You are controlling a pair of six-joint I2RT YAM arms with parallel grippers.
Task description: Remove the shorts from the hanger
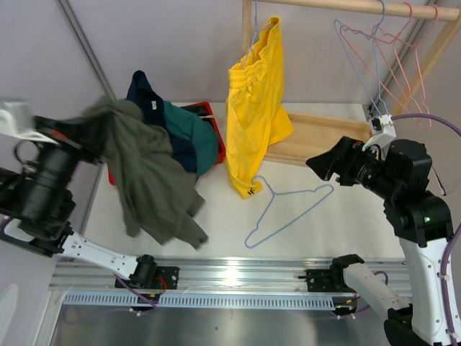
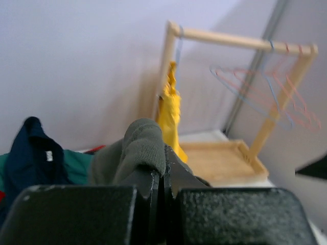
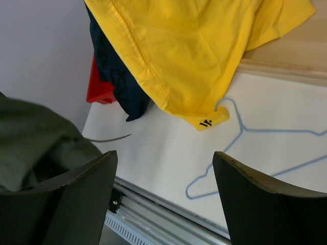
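Note:
My left gripper [image 1: 92, 135] is shut on the olive-grey shorts [image 1: 155, 180], which hang from it above the table's left side. In the left wrist view the jaws [image 2: 164, 171] pinch a fold of this fabric [image 2: 143, 148]. The yellow shorts [image 1: 256, 101] hang on a hanger from the wooden rack [image 1: 338, 6], their hem touching the table, and also show in the wrist views [image 2: 171, 115] [image 3: 189, 51]. Navy shorts [image 1: 144, 90] and teal shorts [image 1: 191, 130] lie in a red basket [image 1: 205, 109]. My right gripper [image 1: 320, 164] is open and empty [image 3: 163, 155], above the table right of the yellow shorts.
A bare blue wire hanger [image 1: 288, 209] lies on the table, also in the right wrist view [image 3: 240, 138]. Blue and pink empty hangers [image 1: 385, 58] hang at the rack's right end. The rack's wooden base tray [image 1: 324, 133] sits at the back.

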